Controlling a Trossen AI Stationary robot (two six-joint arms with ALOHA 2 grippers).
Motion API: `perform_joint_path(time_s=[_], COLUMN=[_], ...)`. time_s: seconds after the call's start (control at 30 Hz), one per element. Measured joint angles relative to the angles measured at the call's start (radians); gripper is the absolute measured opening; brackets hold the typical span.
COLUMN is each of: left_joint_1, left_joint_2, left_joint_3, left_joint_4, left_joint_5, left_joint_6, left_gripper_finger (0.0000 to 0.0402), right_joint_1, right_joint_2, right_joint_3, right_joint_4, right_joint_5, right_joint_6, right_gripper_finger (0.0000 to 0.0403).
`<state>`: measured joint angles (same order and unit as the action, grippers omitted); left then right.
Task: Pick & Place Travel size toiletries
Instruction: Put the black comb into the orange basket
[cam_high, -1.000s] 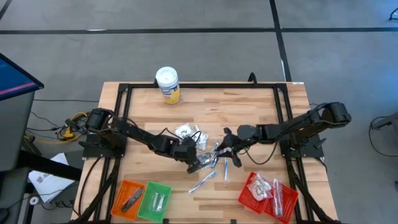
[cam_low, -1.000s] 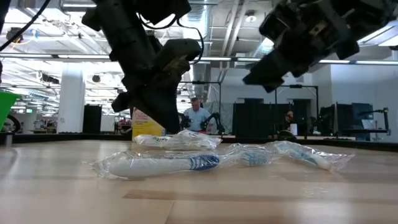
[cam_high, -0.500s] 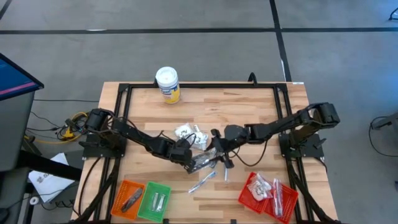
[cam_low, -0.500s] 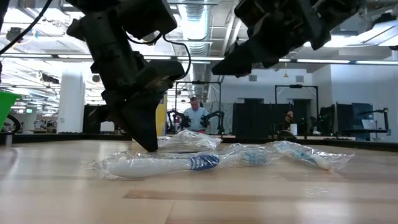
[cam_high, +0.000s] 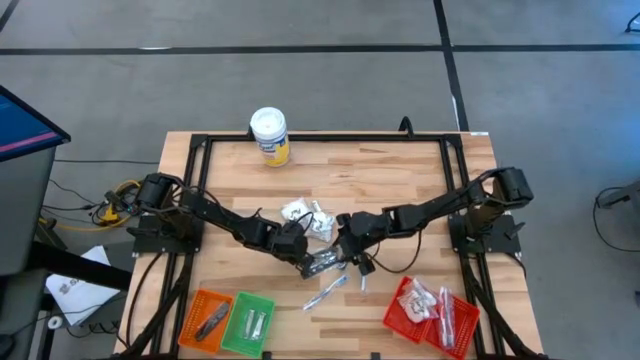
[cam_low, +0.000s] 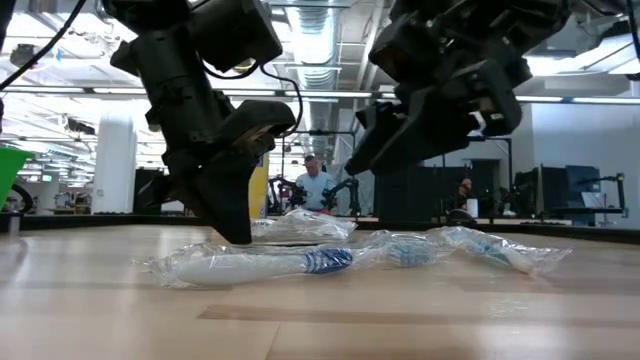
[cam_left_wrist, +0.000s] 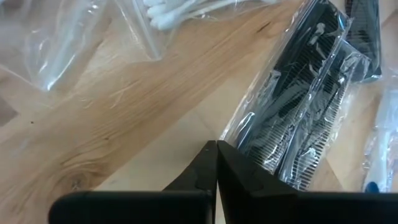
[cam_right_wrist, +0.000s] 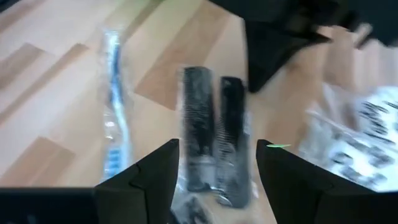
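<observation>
My right end effector (cam_high: 345, 240) has swung in over the wrapped combs (cam_right_wrist: 211, 134) mid-worktop, fingers wide and straddling them, so a pick looks close; my left end effector (cam_high: 303, 262), pinched closed, rests just beside them

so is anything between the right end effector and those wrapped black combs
Nothing visible. The right end effector is open with the wrapped black combs straight ahead between its fingers. The left end effector, shut, rests just beside the pack.

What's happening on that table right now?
Left end effector shut, tip down beside bagged black combs. Right end effector open, hovering above same combs. Wrapped toothbrush nearby, nothing blocking.
</observation>
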<state>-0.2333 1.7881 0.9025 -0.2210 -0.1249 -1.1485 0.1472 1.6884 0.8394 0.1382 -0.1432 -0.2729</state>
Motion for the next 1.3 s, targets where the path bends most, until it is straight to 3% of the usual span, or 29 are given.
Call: perform_joint_path(time_s=[0.1,0.3,0.57,0.67,0.97,1.3], left_joint_1=[0.009,0.054,0.085,0.089,0.069,0.046], left_joint_2=[0.000,0.009,0.011,0.005,-0.113,-0.105], left_joint_3=[-0.001,-0.004,-0.006,-0.008,-0.010,-0.009], left_joint_4=[0.005,0.019,0.036,0.056,0.073,0.080], left_joint_5=[0.016,0.146,0.213,0.200,-0.023,-0.012], left_joint_6=[0.000,0.007,0.007,0.007,0.016,0.023], left_gripper_finger=[0.0000,0.0000,0.0000,0.0000,0.0000,0.0000], right_joint_1=[0.013,0.006,0.008,0.007,0.010,0.010], right_joint_2=[0.004,0.021,0.020,0.020,0.020,0.020], right_joint_3=[0.020,0.041,0.040,0.040,0.040,0.040], right_joint_4=[-0.003,-0.011,-0.083,-0.102,-0.126,-0.131], right_joint_5=[-0.001,0.012,0.021,0.048,0.060,0.060], right_joint_6=[-0.018,-0.062,-0.103,-0.105,-0.101,-0.101], right_gripper_finger=[0.0208,0.0213,0.0228,0.0228,0.0228,0.0228])
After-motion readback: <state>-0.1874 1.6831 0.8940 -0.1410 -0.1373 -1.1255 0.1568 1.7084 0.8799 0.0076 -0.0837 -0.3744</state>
